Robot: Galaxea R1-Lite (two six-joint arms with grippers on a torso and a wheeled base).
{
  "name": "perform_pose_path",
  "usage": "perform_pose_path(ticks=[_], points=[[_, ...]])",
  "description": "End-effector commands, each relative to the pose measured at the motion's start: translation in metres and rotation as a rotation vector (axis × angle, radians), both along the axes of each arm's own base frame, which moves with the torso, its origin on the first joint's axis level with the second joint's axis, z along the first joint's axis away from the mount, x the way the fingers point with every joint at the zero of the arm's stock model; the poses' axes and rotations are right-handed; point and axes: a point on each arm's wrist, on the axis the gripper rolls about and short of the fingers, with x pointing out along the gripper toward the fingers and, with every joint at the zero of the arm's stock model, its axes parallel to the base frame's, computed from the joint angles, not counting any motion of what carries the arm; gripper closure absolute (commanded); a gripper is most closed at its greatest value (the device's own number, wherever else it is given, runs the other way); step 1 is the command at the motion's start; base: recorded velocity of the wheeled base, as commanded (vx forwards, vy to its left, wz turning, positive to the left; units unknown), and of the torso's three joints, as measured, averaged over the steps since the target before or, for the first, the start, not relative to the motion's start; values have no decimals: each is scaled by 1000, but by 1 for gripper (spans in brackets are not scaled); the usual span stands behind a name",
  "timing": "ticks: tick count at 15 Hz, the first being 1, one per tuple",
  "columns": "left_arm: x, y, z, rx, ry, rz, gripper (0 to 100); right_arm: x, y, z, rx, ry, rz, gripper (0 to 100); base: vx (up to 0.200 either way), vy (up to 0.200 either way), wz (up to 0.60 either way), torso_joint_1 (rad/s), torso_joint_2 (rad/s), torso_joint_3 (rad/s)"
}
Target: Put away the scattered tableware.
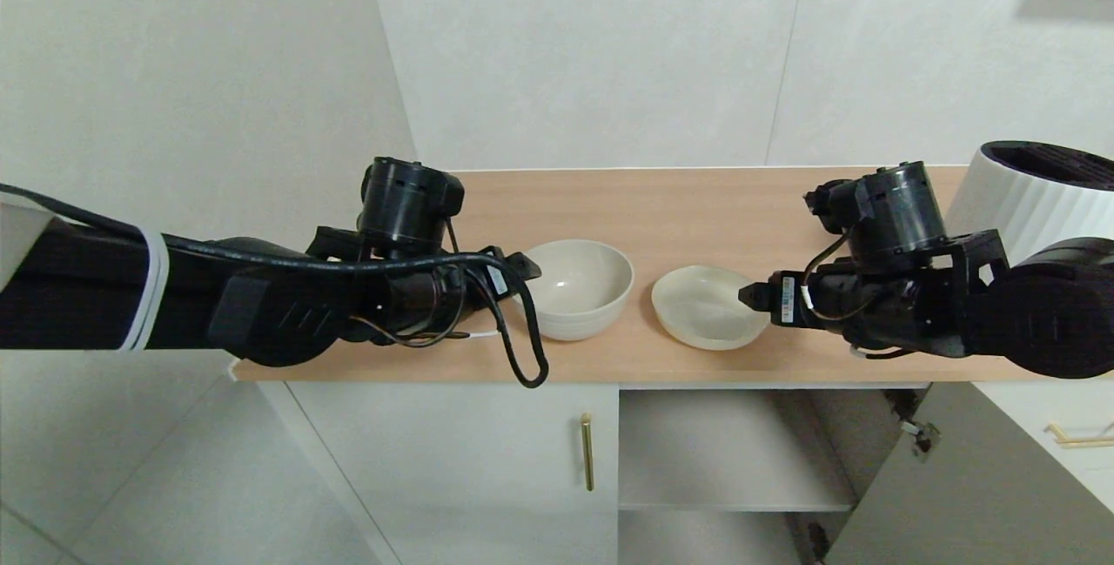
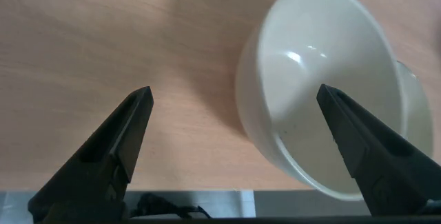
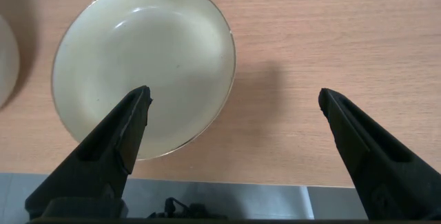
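Head view: a deep white bowl [image 1: 579, 286] stands upright on the wooden counter [image 1: 696, 208]. Just beside the bowl, on the robot's right, lies a shallow cream dish [image 1: 707, 306]. The left gripper [image 2: 234, 93] is at the bowl's left side, jaws spread wide and holding nothing, one finger over the bowl. The right gripper [image 3: 234, 92], beyond the dish from the bowl, is likewise wide open and empty, one finger above the dish.
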Motion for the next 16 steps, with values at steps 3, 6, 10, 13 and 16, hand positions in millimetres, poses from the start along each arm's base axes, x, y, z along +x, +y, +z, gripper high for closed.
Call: perform_pose_path(ticks=[3, 6, 10, 13, 16], points=[[4, -2, -7, 7, 14, 0, 0, 2, 1, -3, -4, 7, -1, 0, 0, 0, 0, 0, 0, 0], [3, -3, -7, 7, 16, -3, 100, 2, 1, -3, -3, 7, -2, 0, 0, 0, 0, 0, 0, 0], [2, -2, -5, 5, 10, -3, 100, 2, 1, -3, -3, 7, -2, 0, 0, 0, 0, 0, 0, 0], [2, -2, -4, 3, 7, -1, 100, 2, 1, -2, -2, 6, -2, 0, 0, 0, 0, 0, 0, 0], [1, -1, -1, 1, 2, -2, 100, 6, 3, -4, -3, 7, -11, 0, 0, 0, 0, 0, 0, 0]])
